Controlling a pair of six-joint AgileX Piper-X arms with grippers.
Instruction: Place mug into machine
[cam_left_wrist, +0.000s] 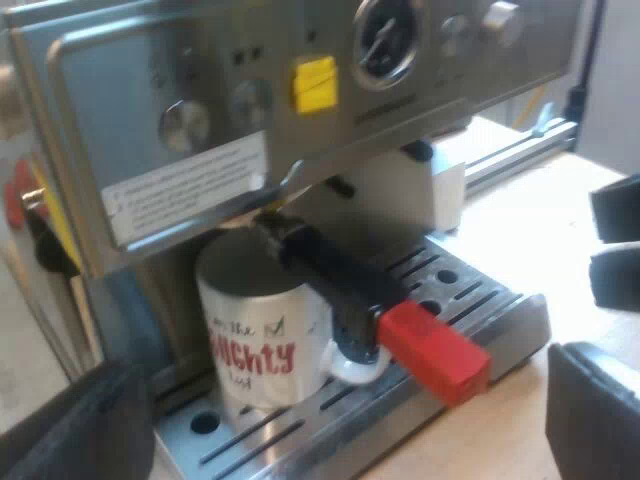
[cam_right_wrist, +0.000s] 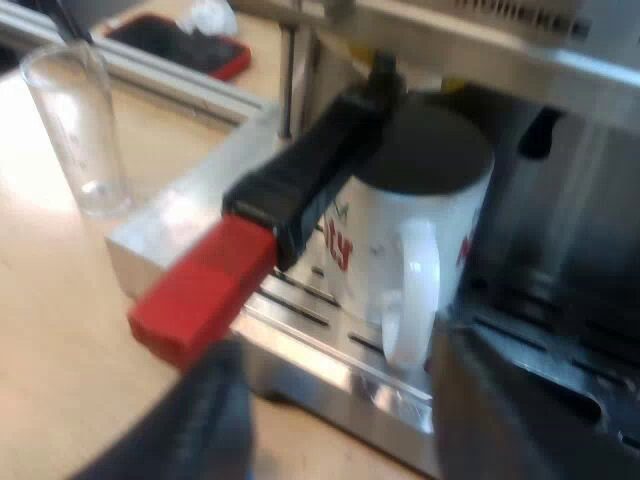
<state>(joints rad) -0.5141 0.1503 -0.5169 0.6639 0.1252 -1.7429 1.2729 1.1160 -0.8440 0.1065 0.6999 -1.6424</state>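
— Where is the mug?
— The white ceramic mug with red and black lettering stands upright on the slotted metal drip tray of the stainless-steel espresso machine, directly under the brewing head.
— Anything in it?
— Its inside looks dark, so I cannot tell whether it holds anything. The tall clear measuring glass stands on the light wooden table near the tray's corner and appears empty.
— What stands in the way?
— The metal holder with a black handle is locked into the machine's front. It runs out over the mug's rim, and its red end reaches past the tray's front edge. The mug's white loop handle sits beneath it, pointing outward.
— And the grippers?
— The left gripper hovers before the tray, jaws spread wide, holding nothing. The right gripper is close to the loop handle, jaws only partly open and gripping nothing.
— Anything else?
— A round gauge, a yellow sticker and a white printed label sit on the machine's face. Beyond the glass lies a flat dark thing with a red rim.
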